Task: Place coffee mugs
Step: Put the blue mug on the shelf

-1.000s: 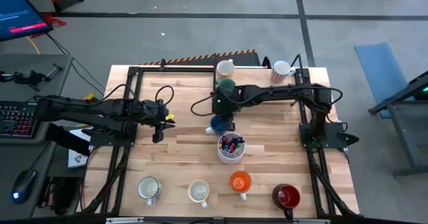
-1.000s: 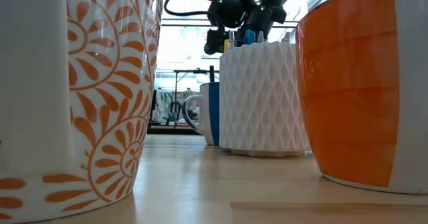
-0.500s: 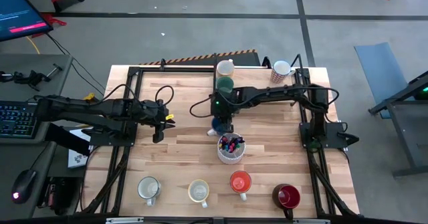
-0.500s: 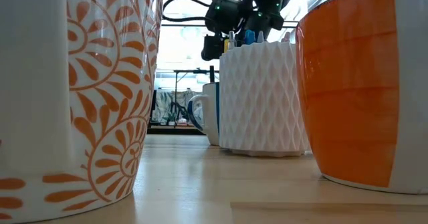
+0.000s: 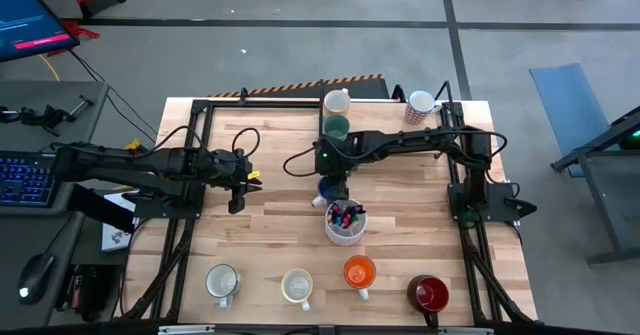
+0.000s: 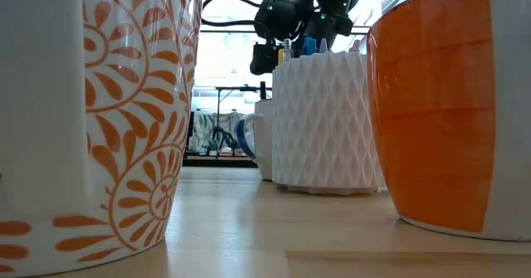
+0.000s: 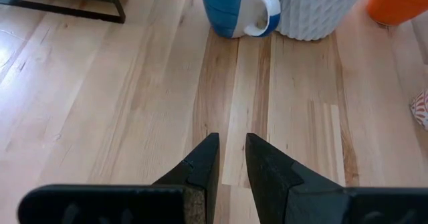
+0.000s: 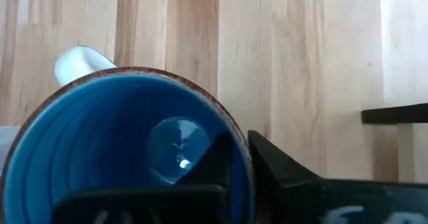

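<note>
We find the blue mug near the table's middle, just beside the white pen cup on its far side. In the right wrist view one dark finger sits inside the mug's blue bowl and the other outside, with the rim pinched between them, so the right gripper is clamped on the blue mug's wall. The mug's white handle points to the near left.

Behind it stand a teal green mug and a cream mug, with a white mug by the far right corner. Along the near edge we see a grey-white mug, a pale yellow mug, an orange mug and a dark red mug.

The left gripper hovers over bare wood on the left, its fingers slightly apart and grasping nothing.
</note>
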Controlling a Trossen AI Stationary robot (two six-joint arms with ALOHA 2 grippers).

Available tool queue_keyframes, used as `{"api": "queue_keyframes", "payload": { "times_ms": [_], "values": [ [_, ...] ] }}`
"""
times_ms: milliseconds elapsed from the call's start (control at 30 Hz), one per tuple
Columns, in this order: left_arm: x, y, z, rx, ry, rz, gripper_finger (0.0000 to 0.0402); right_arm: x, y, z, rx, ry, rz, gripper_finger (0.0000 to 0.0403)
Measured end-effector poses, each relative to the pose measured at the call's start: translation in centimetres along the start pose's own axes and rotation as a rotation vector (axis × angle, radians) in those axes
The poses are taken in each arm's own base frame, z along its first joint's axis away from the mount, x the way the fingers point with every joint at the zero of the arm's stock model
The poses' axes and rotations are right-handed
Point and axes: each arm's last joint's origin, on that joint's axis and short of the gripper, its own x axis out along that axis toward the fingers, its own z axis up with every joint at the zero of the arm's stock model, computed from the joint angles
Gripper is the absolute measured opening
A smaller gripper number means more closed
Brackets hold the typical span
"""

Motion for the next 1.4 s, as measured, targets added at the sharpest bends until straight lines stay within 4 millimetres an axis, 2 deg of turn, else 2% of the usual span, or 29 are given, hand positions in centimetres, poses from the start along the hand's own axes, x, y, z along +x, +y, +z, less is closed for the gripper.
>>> {"api": "queue_keyframes", "payload": {
  "times_ms": [167, 367, 467, 600, 767, 900, 1133, 1267, 1400],
  "values": [
    [0.0, 0.0, 0.0, 0.000, 0.000, 0.000, 0.0065, -0.1, 0.4, 0.2, -0.017, 0.004, -0.028, 0.0004],
    [0.0, 0.0, 0.0, 0.000, 0.000, 0.000, 0.0065, -2.0, 1.2, 2.5, -0.086, -0.054, -0.069, 0.0002],
    [0.0, 0.0, 0.0, 0.000, 0.000, 0.000, 0.0065, -3.9, 1.8, 4.2, -0.129, -0.099, -0.072, 0.0001],
    [0.0, 0.0, 0.0, 0.000, 0.001, 0.001, 0.0065, -7.4, 2.8, 6.1, -0.174, -0.101, -0.090, 0.0001],
    [0.0, 0.0, 0.0, 0.001, 0.002, 0.001, 0.0065, -12.0, 3.4, 6.8, -0.169, -0.021, -0.204, 0.0001],
    [0.0, 0.0, 0.0, 0.004, 0.002, 0.001, 0.0065, -14.2, 3.3, 6.1, -0.071, 0.076, -0.274, 0.0000],
    [0.0, 0.0, 0.0, 0.026, 0.002, 0.001, 0.0065, -16.3, 3.5, 3.5, 0.083, 0.293, -0.436, 0.0000],
    [0.0, 0.0, 0.0, 0.027, 0.003, 0.001, 0.0065, -18.0, 3.6, 2.6, 0.137, 0.243, -0.477, 0.0000],
    [0.0, 0.0, -0.1, 0.028, 0.013, 0.002, 0.0065, -20.3, 3.5, -0.3, 0.226, 0.223, -0.574, 0.0000]
  ]
}}
